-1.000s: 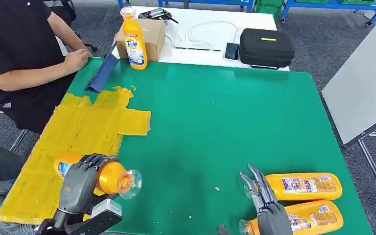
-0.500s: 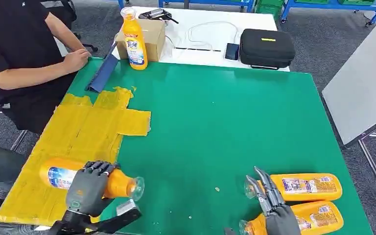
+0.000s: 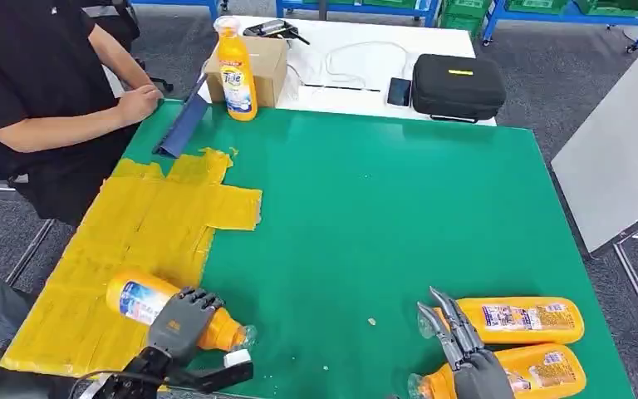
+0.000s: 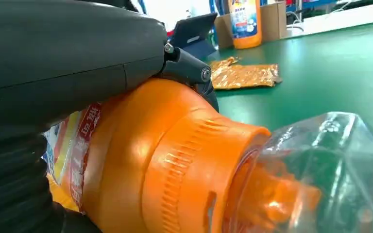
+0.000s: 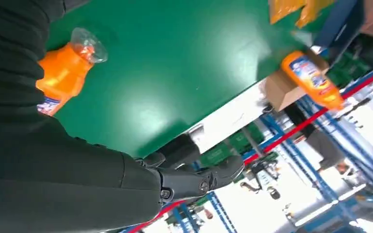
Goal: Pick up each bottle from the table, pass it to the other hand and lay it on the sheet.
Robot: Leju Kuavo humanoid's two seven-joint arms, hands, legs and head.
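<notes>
On the green surface (image 3: 382, 216): a yellow sheet (image 3: 133, 241) lies flat across the 9 o'clock side.
Left hand: the left hand (image 3: 184, 320) sits at 7 o'clock, its dark fingers (image 3: 195, 298) wrapped over the held bottle (image 3: 162, 309).
Held bottle: orange, lying on its side; its labelled body rests on the sheet's near corner and its clear cap (image 4: 315, 170) sticks out over the green toward 3 o'clock.
Right hand: the right hand (image 3: 461, 341) is at 5 o'clock, fingers straight and apart, grasping nothing.
Waiting bottles: the near bottle (image 3: 515, 370) and the far bottle (image 3: 515, 320) lie side by side at 5 o'clock, caps pointing toward 9 o'clock; the right hand's fingers reach up in front of them, and contact cannot be told.
Upright bottle: a standing bottle (image 3: 236, 71) is at the 11 o'clock edge, against a cardboard box (image 3: 266, 60).
Person: a person in black (image 3: 41, 91) sits at 10 o'clock, a hand near a blue strip (image 3: 181, 126).
White table beyond: a black case (image 3: 458, 85) rests at 1 o'clock.
</notes>
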